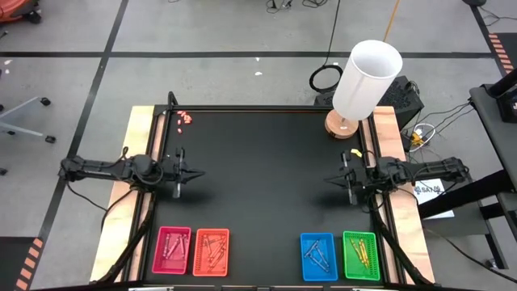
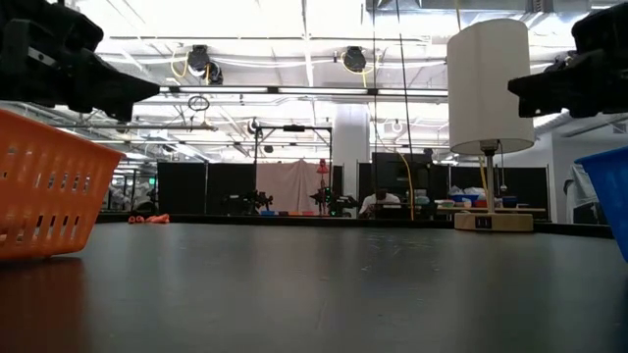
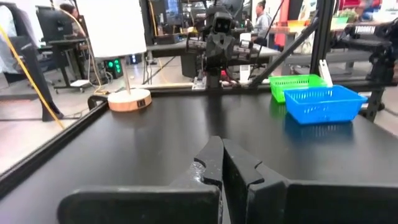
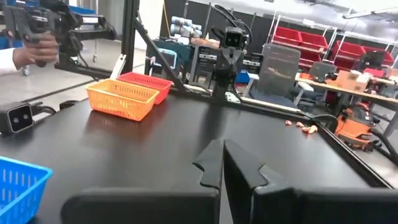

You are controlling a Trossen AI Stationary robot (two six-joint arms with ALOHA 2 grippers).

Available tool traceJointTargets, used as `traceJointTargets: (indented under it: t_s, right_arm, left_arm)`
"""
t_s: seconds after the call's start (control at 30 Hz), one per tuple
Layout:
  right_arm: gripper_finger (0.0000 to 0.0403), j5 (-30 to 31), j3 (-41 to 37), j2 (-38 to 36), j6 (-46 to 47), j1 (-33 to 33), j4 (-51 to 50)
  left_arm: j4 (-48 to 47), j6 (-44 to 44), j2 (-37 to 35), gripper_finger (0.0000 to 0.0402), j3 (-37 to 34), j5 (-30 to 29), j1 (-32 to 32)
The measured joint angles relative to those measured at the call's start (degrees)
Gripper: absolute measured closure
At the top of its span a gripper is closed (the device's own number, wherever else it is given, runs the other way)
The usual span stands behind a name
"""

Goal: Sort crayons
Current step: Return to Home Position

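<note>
The left gripper (image 1: pixel 196 172) and right gripper (image 1: pixel 331 179), both pressed together, hover level at the left and right edges of the table (image 1: pixel 266 153), pointing toward each other.

Crayons (image 1: pixel 212 250): thin short sticks, lying flat and criss-crossed in four lots. Two lots sit well apart from left claw (image 1: pixel 196 172), in pink tray (image 1: pixel 172 229) and orange tray (image 1: pixel 212 231). Two sit likewise off right claw (image 1: pixel 331 179), in blue tray (image 1: pixel 318 236) and green tray (image 1: pixel 361 234), the green lot yellowish.
</note>
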Motion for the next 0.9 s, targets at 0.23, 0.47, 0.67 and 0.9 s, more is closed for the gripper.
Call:
traceJointTargets:
  t_s: [0.23, 0.47, 0.67, 0.9]
  right_arm:
    - [0.0403, 0.01, 0.00, -0.12, 1.86, 0.00, -0.22]
    - [0.0403, 0.08, 0.00, 0.14, 0.19, 0.00, -0.10]
    - [0.0403, 0.09, 0.00, 0.16, 0.04, 0.00, 1.47]
    - [0.0403, 0.11, 0.00, 0.16, 0.04, 0.00, 1.62]
  left_arm:
    - [-2.24, -0.28, -4.38, 0.0396, 0.39, 1.53, 0.00]
    - [-2.37, -0.35, -4.36, 0.0396, 0.39, 1.75, 0.00]
    - [-1.37, -0.29, -4.36, 0.0396, 0.04, 1.81, 0.00]
    - [-1.82, 0.18, -4.36, 0.0396, 0.04, 3.47, 0.05]
